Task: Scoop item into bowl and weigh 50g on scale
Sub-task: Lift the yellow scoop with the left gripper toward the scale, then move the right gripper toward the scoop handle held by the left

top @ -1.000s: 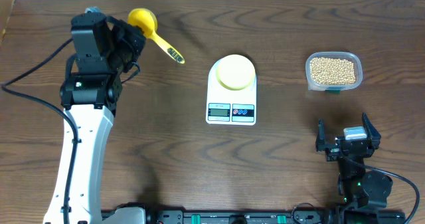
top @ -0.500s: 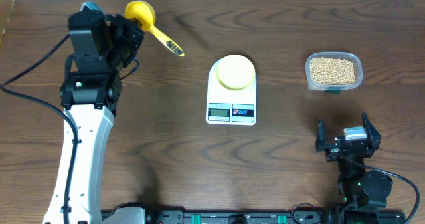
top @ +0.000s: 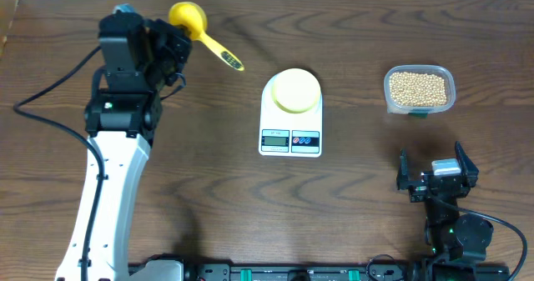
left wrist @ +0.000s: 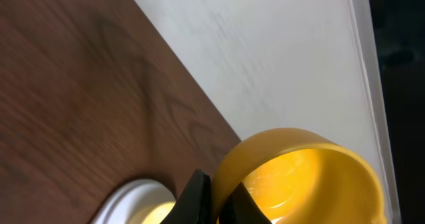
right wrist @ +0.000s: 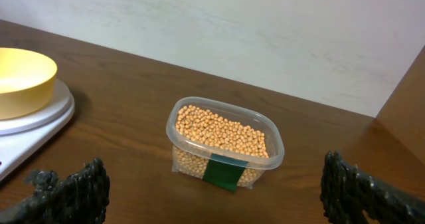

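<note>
My left gripper (top: pixel 169 41) is shut on the cup rim of a bright yellow scoop (top: pixel 188 17) at the back left, held above the table with its handle pointing right and forward. In the left wrist view the black fingers (left wrist: pixel 194 199) pinch the scoop's wall (left wrist: pixel 299 177). The pale yellow bowl (top: pixel 296 90) sits on the white scale (top: pixel 290 114) at centre. The beans (top: pixel 418 87) fill a clear container at the back right. My right gripper (top: pixel 435 178) rests open near the front right, facing the beans (right wrist: pixel 221 129), with nothing between its fingers (right wrist: pixel 74 191).
The clear plastic container (right wrist: pixel 226 174) carries a green label on its front. The bowl (right wrist: pixel 23 74) and scale platform (right wrist: pixel 46 114) show at the left of the right wrist view. A white wall runs behind the table's far edge. Cables trail from the left arm.
The left arm has shifted a little to the right, carrying the yellow scoop with it. The right arm, the scale, the bowl and the container have not moved.
</note>
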Robot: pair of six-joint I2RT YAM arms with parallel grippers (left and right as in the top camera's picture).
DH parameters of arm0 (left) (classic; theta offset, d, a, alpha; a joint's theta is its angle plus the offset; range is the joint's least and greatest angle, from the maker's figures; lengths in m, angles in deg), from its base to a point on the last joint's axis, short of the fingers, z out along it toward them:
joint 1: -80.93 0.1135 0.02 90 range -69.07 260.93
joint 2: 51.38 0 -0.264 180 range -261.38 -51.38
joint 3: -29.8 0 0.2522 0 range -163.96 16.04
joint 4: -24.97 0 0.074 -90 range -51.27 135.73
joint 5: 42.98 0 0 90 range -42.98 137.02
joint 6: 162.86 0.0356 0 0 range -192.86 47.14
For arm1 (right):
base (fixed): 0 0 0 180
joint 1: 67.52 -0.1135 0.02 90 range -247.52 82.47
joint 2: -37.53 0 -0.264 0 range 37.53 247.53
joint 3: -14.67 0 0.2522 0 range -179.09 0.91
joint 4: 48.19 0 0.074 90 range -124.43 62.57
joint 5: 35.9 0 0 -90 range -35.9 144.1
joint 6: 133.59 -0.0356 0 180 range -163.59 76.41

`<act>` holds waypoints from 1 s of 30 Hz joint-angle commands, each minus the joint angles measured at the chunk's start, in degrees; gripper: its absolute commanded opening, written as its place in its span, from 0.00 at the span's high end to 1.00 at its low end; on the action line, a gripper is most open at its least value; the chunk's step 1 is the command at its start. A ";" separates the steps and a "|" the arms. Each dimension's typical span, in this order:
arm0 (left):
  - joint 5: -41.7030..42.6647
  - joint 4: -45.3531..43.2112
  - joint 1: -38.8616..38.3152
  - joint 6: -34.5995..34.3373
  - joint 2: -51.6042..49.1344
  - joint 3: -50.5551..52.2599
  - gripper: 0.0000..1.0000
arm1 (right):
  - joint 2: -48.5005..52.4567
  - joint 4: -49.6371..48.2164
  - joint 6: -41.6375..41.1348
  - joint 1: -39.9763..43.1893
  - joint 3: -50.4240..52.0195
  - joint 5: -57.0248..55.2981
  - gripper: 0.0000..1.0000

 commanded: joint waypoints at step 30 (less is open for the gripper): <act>2.40 5.09 -10.82 -6.49 -0.44 -0.37 0.92 | -0.33 -14.32 -16.57 -0.28 0.07 48.17 0.01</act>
